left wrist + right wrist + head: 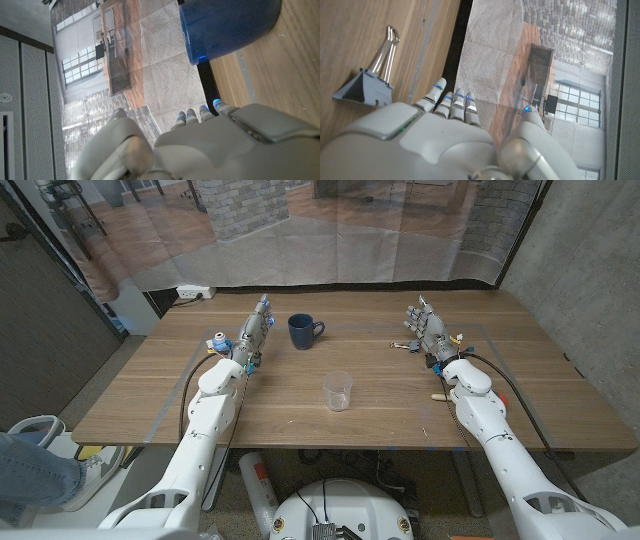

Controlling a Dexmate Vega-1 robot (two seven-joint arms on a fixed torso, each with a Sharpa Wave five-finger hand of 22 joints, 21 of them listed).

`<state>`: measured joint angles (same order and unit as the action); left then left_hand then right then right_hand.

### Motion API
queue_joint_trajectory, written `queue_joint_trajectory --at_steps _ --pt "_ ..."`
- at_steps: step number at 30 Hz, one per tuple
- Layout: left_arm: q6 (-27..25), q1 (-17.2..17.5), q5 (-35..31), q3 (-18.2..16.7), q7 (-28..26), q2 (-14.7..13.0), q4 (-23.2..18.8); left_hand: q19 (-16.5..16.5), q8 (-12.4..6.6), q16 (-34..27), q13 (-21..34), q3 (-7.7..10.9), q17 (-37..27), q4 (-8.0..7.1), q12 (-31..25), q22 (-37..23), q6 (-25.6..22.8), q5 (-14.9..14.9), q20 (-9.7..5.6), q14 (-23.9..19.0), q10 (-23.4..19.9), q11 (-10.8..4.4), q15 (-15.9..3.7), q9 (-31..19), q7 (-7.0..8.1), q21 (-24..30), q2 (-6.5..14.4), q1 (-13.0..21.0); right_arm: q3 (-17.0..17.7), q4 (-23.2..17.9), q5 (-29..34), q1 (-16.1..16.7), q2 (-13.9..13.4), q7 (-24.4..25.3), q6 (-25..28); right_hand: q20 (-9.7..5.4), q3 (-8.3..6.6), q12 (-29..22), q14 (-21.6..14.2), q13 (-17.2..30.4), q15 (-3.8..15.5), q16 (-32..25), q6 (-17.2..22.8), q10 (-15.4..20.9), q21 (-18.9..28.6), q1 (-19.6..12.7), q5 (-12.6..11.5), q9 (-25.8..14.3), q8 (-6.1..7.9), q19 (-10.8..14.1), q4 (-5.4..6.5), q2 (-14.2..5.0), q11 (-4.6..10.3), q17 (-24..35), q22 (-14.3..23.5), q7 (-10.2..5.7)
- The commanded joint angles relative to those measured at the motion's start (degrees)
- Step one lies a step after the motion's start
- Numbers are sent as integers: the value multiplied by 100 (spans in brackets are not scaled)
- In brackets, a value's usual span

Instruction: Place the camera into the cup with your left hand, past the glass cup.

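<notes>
Head view: left hand (pixel 255 326) is held above the table (pixel 300 420) toward the far left corner, fingers straight and pointing at the far edge, nothing visibly held. A small white-and-blue object (pixel 216 340) sits just beside its wrist, too small to identify. Blue cup (pixel 302 331) stands upright just right of the left hand, handle to the right. Glass cup (pixel 338 391) stands upright mid-table, closer to the near edge. Right hand (pixel 428 330) is held up near the far right, fingers extended, empty. Binder clip (pixel 367 80) lies beside it.
</notes>
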<state>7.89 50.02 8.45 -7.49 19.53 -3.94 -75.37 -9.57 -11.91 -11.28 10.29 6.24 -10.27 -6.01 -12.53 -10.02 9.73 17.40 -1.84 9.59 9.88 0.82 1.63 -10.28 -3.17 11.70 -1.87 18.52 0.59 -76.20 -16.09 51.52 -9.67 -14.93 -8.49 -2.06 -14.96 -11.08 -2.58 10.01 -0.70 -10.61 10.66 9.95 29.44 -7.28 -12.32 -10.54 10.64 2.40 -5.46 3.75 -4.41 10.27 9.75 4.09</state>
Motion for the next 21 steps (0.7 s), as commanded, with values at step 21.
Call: queue_joint_trajectory --at_steps 21 --pt "-591 441 -1840 -1390 966 1443 -1422 -409 -50 -7 25 -22 -14 35 -15 -29 359 82 -121 261 228 -1 27 -33 -42 17 41 118 1102 -106 1209 28 926 -824 171 -225 -2 -32 -35 33 -21 -23 -29 -5 -83 -44 -95 -9 18 30 -4 7 17 21 19 -26"
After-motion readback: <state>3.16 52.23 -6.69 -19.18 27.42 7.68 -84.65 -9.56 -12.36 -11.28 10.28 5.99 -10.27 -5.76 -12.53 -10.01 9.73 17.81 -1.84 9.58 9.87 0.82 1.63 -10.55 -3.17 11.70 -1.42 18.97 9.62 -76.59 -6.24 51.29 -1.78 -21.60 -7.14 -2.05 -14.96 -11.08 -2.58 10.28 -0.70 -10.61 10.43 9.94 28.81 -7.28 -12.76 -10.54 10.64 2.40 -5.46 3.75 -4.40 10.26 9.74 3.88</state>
